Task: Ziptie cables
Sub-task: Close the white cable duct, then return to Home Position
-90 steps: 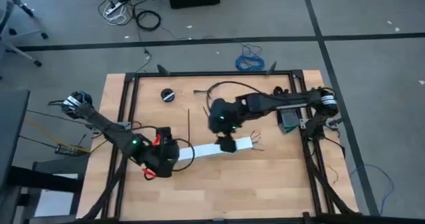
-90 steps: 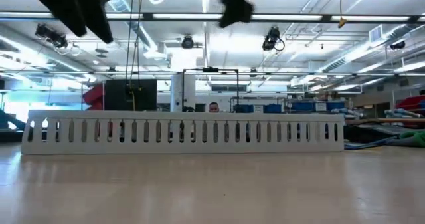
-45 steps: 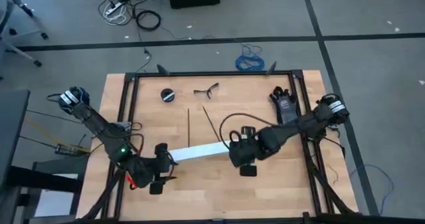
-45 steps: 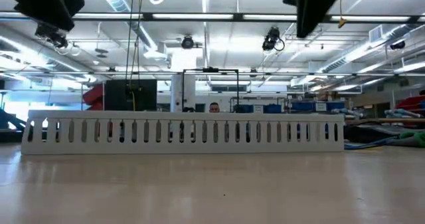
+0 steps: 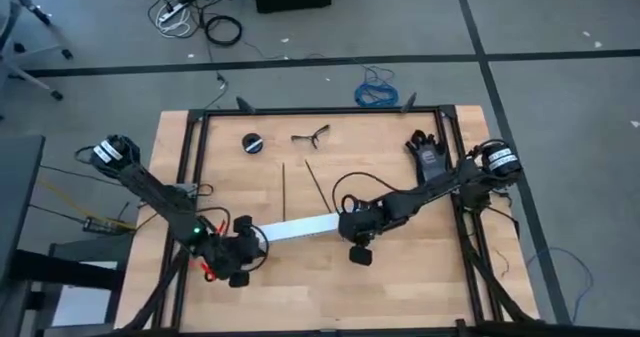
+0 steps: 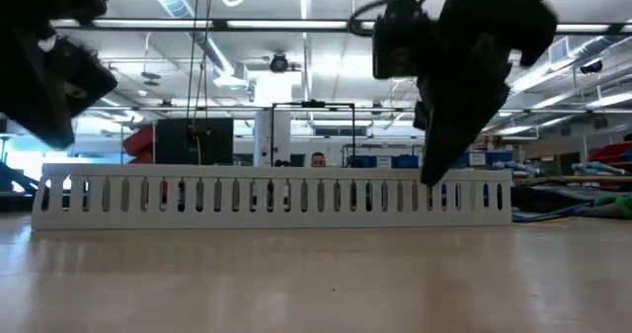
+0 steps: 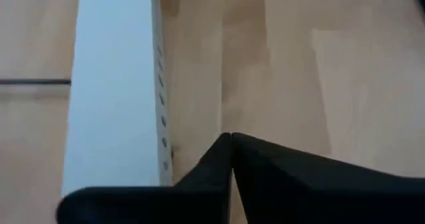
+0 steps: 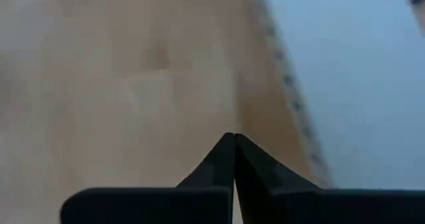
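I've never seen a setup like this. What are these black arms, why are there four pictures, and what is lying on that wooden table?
It is a robot with two dark arms at a wooden table. One picture looks straight down, one looks level across the tabletop, and two come from cameras on the wrists. The left claw sits by one end of a white slotted strip, the right claw by the other. Both wrist views show the fingers pressed together with nothing between them, so both claws are shut and empty. Also on the table: two thin dark cables, a small black round thing and a small dark tool. I can see loose wires on the table.
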`<state>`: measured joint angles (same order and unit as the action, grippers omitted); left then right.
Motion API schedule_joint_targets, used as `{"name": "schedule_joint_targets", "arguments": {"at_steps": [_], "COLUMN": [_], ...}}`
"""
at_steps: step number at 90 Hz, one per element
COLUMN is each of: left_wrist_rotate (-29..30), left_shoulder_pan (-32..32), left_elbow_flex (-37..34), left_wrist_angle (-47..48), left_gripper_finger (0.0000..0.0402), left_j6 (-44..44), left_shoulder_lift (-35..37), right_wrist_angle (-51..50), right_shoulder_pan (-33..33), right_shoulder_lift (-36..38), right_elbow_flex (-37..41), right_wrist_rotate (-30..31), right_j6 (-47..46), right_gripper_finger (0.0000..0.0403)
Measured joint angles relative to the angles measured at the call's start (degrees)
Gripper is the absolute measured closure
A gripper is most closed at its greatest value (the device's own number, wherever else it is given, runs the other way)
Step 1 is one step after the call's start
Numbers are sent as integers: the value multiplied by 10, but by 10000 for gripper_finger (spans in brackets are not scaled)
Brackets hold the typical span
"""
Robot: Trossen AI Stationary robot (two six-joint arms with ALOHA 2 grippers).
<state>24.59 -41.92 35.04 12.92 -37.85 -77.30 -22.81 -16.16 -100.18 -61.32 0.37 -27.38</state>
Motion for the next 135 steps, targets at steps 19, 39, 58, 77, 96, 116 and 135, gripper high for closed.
{"name": "schedule_joint_targets", "arguments": {"at_steps": [19,39,58,77,96,116,135], "left_wrist_rotate": [-27,-32,-51,-77,-144,-148,-115], "left_shoulder_pan": [46,118,190,246,254,238,279], "left_elbow_flex": [-7,-7,-7,-7,10,85,98], "left_wrist_angle": [12,49,46,44,20,18,-68], "left_gripper_finger": [401,401,401,402,401,401,401], "left_j6": [14,72,153,206,228,296,423], "left_shoulder_lift": [-45,-55,-55,-55,-55,-46,-24], "right_wrist_angle": [12,32,36,39,49,49,86], "right_shoulder_pan": [21,41,78,125,129,99,118], "right_shoulder_lift": [0,0,0,0,0,19,76], "right_elbow_flex": [20,29,54,67,61,5,-13], "right_wrist_rotate": [-8,-12,-8,-19,-76,-101,-74], "right_j6": [0,10,39,76,86,119,206], "right_gripper_finger": [402,403,403,403,403,403,403]}}
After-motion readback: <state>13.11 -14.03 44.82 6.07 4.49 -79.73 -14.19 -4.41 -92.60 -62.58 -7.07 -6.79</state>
